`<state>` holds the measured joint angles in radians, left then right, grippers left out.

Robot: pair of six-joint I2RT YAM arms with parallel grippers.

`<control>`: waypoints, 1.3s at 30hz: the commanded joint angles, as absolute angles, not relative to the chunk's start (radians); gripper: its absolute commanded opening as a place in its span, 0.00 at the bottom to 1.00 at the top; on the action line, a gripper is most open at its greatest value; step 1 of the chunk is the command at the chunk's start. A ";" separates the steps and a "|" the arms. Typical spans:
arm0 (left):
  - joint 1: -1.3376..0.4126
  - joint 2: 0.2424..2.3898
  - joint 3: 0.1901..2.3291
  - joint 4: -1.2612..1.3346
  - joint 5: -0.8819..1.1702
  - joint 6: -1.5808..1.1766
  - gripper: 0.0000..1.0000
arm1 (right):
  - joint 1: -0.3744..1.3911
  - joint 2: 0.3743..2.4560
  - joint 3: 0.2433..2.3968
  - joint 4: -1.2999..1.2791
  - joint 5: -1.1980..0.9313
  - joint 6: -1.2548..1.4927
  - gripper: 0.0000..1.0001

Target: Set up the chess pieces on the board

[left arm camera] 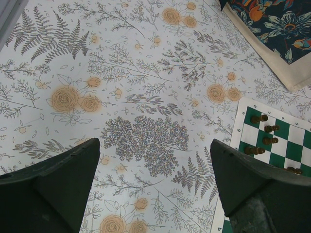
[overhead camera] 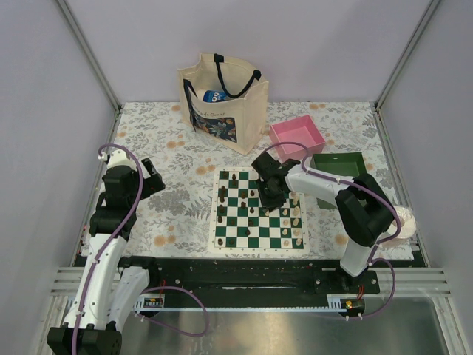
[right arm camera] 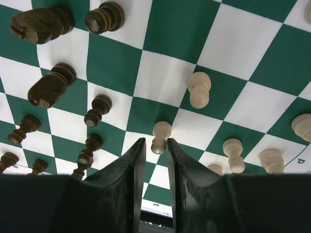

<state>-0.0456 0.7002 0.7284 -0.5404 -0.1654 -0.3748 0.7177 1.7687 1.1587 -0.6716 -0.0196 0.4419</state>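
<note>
Tote bag [overhead camera: 222,103] holding blue packet [overhead camera: 213,96] beyond my right gripper [right arm camera: 156,143], fingers narrowed around 1 cream pawn [right arm camera: 161,131], grip unclear, my left gripper [left arm camera: 154,143] spread wide.

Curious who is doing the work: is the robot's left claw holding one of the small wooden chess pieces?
No, the left gripper stands wide open above the flowered tablecloth, holding nothing.

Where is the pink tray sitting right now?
In the overhead view the pink tray sits far back, right of centre, between the tote bag on its left and the green tray nearer on its right.
</note>
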 commanded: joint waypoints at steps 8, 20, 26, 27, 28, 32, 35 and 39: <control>-0.040 0.687 0.741 -0.503 -0.170 -0.379 0.99 | 0.727 1.764 1.193 -0.670 -0.005 0.431 0.33; -0.040 0.692 0.742 -0.500 -0.166 -0.379 0.99 | 0.729 1.775 1.203 -0.680 0.025 0.434 0.27; -0.040 0.687 0.742 -0.502 -0.167 -0.379 0.99 | 0.727 1.761 1.212 -0.696 0.046 0.426 0.17; -0.040 0.687 0.744 -0.503 -0.169 -0.379 0.99 | 0.729 1.752 1.212 -0.698 0.061 0.425 0.17; -0.040 0.687 0.742 -0.502 -0.169 -0.379 0.99 | 0.727 1.735 1.206 -0.690 0.078 0.426 0.17; -0.040 0.687 0.742 -0.500 -0.167 -0.379 0.99 | 0.712 1.683 1.200 -0.681 0.112 0.426 0.18; -0.040 0.684 0.742 -0.503 -0.167 -0.379 0.99 | 0.689 1.666 1.190 -0.689 0.133 0.426 0.18; -0.040 0.683 0.742 -0.500 -0.164 -0.379 0.99 | 0.651 1.657 1.164 -0.686 0.138 0.430 0.18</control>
